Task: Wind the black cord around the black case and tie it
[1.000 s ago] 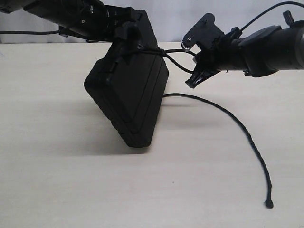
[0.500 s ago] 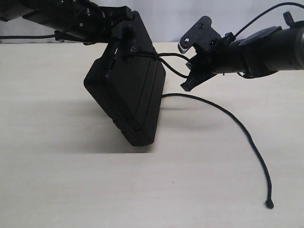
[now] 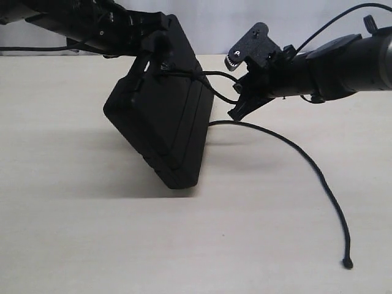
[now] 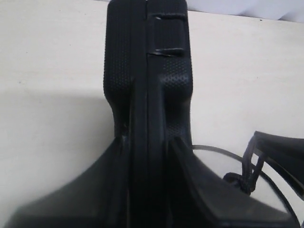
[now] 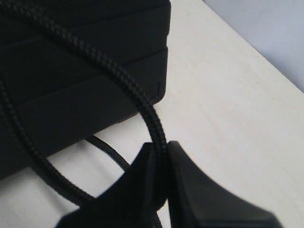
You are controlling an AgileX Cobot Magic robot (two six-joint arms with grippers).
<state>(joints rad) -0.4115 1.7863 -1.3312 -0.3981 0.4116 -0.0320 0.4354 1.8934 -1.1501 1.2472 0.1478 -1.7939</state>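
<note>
The black case (image 3: 162, 125) stands tilted on one corner on the table, its upper end held by my left gripper (image 3: 153, 46), which is shut on the case's edge (image 4: 147, 85). The black cord (image 3: 306, 162) crosses the case's top, loops to my right gripper (image 3: 239, 101), and trails away to a knotted end (image 3: 347, 263) on the table. The right gripper (image 5: 161, 149) is shut on the braided cord (image 5: 118, 78) just off the case's corner (image 5: 85, 61). A knot of cord (image 4: 240, 180) shows beside the case in the left wrist view.
Pale wooden tabletop (image 3: 73, 233) all round the case. A light wall or curtain (image 3: 214, 24) runs behind the table's far edge. A thin smooth cable (image 3: 337, 18) arcs over the right arm.
The right gripper has moved left toward the case, keeping the cord. The case's upper part has tipped slightly left under the left gripper's hold.
</note>
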